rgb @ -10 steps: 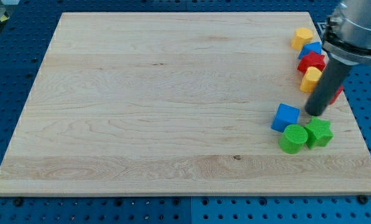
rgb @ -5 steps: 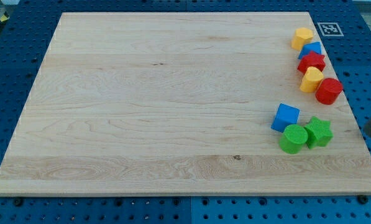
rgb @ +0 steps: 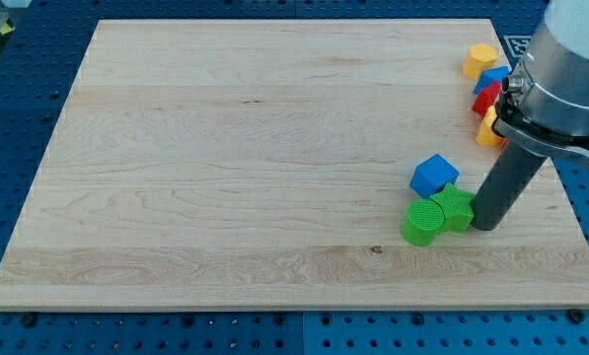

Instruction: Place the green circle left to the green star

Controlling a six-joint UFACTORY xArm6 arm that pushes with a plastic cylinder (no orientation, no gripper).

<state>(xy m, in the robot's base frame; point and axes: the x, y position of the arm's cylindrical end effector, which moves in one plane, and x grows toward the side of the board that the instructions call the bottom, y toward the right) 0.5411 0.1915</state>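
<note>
The green circle (rgb: 421, 223) lies on the wooden board (rgb: 225, 148) at the lower right, touching the left side of the green star (rgb: 454, 208). A blue cube (rgb: 433, 175) sits just above the two, touching or nearly touching the star. My tip (rgb: 483, 226) is down on the board right against the star's right side.
A cluster of blocks sits at the board's upper right edge: a yellow block (rgb: 479, 59), a blue block (rgb: 493, 78), a red block (rgb: 485, 97) and a second yellow block (rgb: 488, 130), partly hidden by the arm (rgb: 570, 69).
The rod came back into view from the right and pushed the green star, green circle and blue cube leftward. The red circle at the right is now hidden behind the arm.
</note>
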